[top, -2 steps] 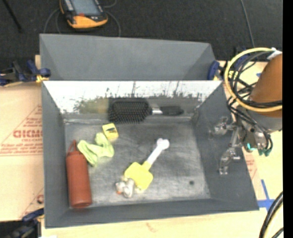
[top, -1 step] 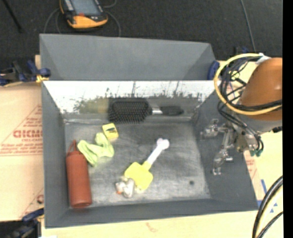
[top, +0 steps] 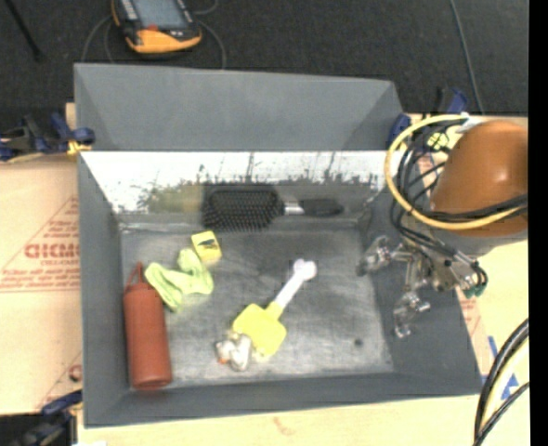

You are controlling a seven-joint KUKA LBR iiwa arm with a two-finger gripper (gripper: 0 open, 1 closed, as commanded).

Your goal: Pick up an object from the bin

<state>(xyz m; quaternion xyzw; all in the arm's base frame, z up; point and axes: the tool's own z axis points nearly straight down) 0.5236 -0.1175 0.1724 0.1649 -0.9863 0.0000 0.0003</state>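
Six things lie in the bin (top: 255, 119), and I have not taken any of them yet. The gripper (top: 392, 286) hangs by the bin's right wall, over bare floor. As far as I can make out its two metal fingers are spread apart with nothing between them.

- **Near the gripper:** The yellow-headed scrubber (top: 276, 307) with a white handle lies slantwise in the middle of the floor, its handle end pointing toward the gripper.
- **Far wall:** A black hairbrush (top: 246, 208) lies along the wall, its handle toward the right corner.
- **Left wall:** A red bottle (top: 148, 337) lies there, with a yellow-green rag (top: 183, 282) and a small yellow block (top: 206, 245) just beside it.
- **Near edge:** A small white lump (top: 234, 351) touches the scrubber's head.

I judge this to be the approach step, with no target chosen. Next I would move the gripper left over the scrubber's handle and turn the wrist so the fingers straddle it crosswise. Then I would lower it and close. The handle is thin and lies flat, so the fingertips must reach almost to the floor.
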